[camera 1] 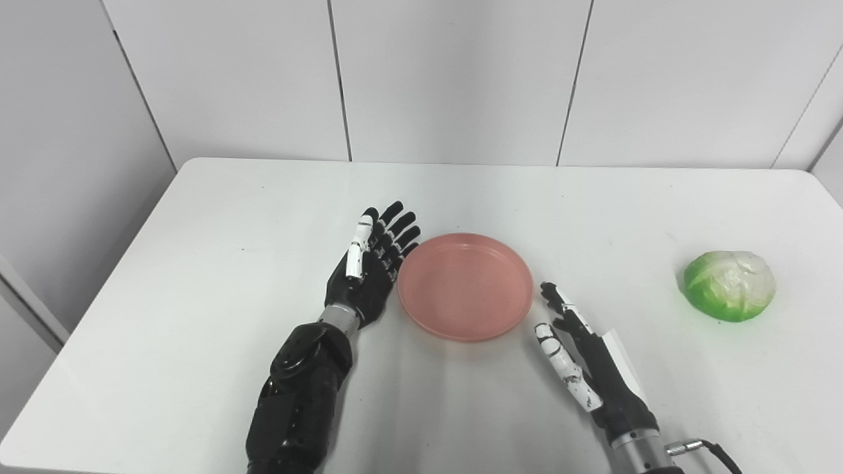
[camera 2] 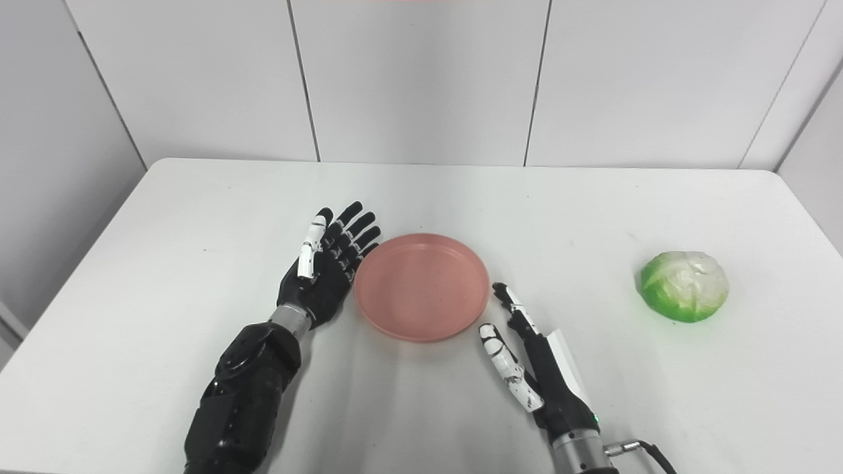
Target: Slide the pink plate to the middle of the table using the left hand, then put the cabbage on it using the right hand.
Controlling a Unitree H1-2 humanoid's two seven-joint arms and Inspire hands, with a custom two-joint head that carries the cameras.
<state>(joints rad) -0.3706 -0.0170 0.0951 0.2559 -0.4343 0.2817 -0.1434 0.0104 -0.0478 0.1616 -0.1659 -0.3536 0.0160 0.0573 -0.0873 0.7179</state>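
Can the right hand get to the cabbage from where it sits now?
Probably yes. The right hand is open beside the pink plate, and only bare table lies between it and the cabbage further right.

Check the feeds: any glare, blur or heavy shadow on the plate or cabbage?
Left eye view: pink plate sharp, evenly lit, soft shadow at its near edge. Right eye view: cabbage in focus, its pale top washed out, faint green tint on the table.

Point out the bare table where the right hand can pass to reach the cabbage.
Bare table runs between the right hand and the cabbage, and along the far edge behind both. It is crowded only at the pink plate, flanked closely by the left hand and right hand.
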